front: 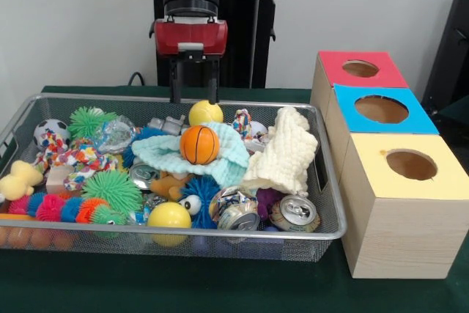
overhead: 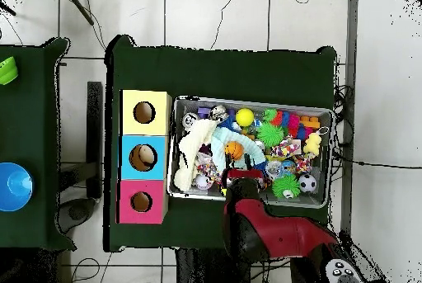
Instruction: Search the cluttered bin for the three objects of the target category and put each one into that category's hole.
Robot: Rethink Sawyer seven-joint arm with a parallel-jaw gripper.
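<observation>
**Sorting run: looks like barely started, nothing obviously in the red hole yet**

So here's where it stands as far as I can tell. The gripper hangs over the far rim of the cluttered bin, just behind a yellow ball. Its two fingers are spread apart with nothing between them, so it's empty-handed.

The bin is still packed. A yellow duck sits at the front view's left end, pressed against the mesh wall, well apart from the gripper. Under the teal cloth there's something orange that might be another toy animal, but it's mostly buried and I can't say what it is. No clear third animal anywhere.

The red-topped box's hole is on the box farthest from the front camera, in a row with the blue-topped box and yellow-topped box. My guess is all three pickups are still to do, or at least the duck is.

Stuff I can't see: the bottom of the red hole isn't clear in either view, so something could already be in there. From overhead the arm covers the bin's near edge. The cream cloth and mini basketball hide whatever's underneath.
</observation>
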